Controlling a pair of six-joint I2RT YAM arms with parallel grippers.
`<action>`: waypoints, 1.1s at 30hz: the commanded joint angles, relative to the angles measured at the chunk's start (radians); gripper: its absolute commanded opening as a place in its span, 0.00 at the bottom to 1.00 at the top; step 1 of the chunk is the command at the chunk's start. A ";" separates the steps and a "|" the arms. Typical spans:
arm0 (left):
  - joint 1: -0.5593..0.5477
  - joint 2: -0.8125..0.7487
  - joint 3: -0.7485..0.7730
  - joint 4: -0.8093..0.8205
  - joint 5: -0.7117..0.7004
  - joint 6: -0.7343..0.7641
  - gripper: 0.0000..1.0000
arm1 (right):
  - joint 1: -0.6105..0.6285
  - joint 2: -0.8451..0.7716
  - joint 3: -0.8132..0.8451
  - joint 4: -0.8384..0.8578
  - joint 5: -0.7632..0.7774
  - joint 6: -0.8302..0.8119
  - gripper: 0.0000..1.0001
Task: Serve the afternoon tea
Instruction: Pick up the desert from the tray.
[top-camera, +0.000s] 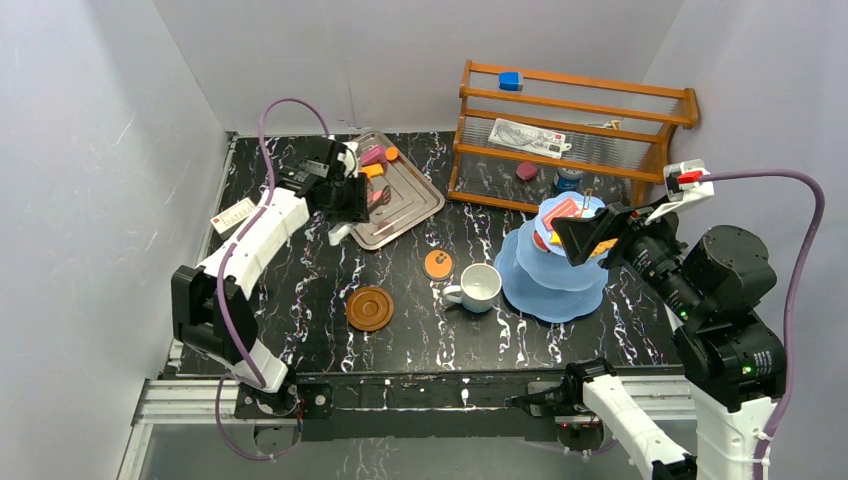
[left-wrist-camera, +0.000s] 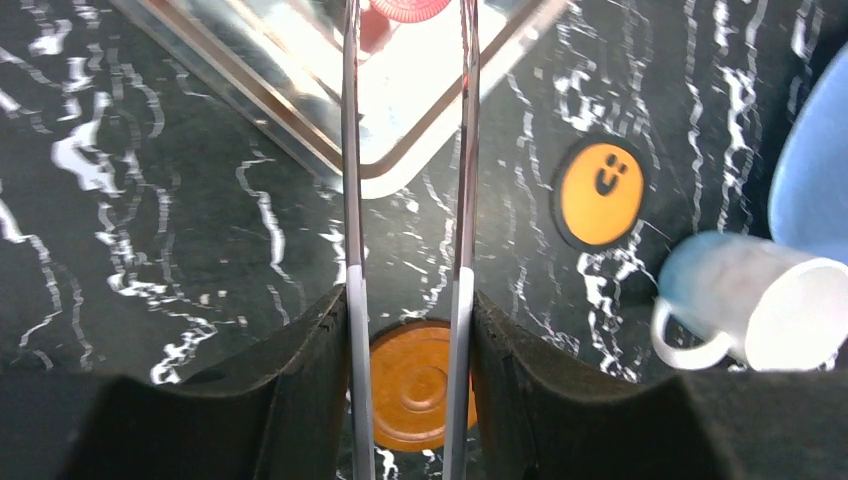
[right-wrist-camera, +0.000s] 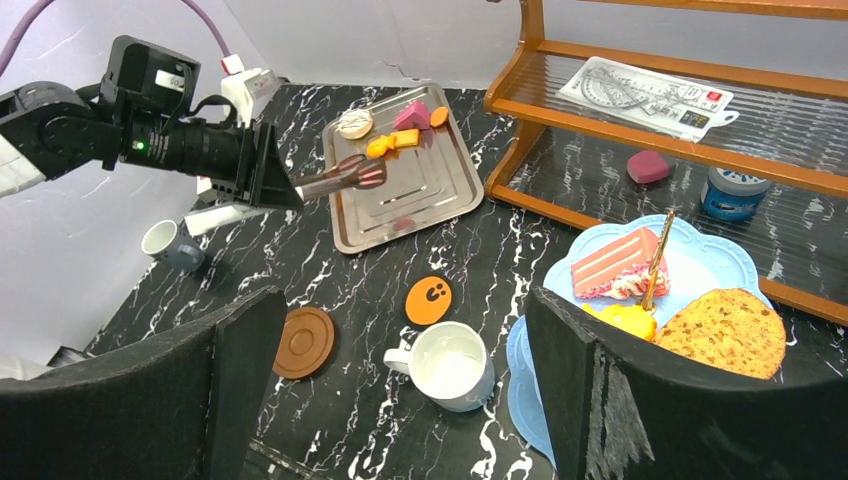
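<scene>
Right end effector: black fingers fill the lower corners of its wrist view, spread wide with nothing between them. It hovers over the top tier of the light-blue three-tier stand, right of centre in the overhead view.

Top tier: pink layered cake slice, round brown cookie, small yellow-orange pastry, thin gold stick standing among them.

White mug: upright on the black marbled counter, just beside the stand's lower-left edge, handle toward frame left.

Orange round disc with a dark face mark: flat on the counter, just above and left of the mug.

Round brown saucer: on the counter, left of the mug and apart from it.

Left end effector: clamped on the metal tongs, upper left of centre overhead, at the silver metal tray. The tong tips pinch a round pink pastry over the tray.

Tray, far corner: pale round donut, pink cake, orange pieces.

Small grey mug: on the counter, left side of the right wrist view.
</scene>
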 joint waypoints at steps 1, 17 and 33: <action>-0.102 -0.069 0.024 0.002 0.043 -0.019 0.37 | -0.001 0.015 0.052 0.021 0.013 -0.014 0.99; -0.466 -0.177 0.047 -0.008 0.074 -0.107 0.36 | 0.000 0.036 0.102 -0.005 0.018 -0.017 0.99; -0.694 -0.141 0.054 0.104 0.120 -0.149 0.36 | 0.000 0.041 0.133 -0.023 0.015 0.004 0.99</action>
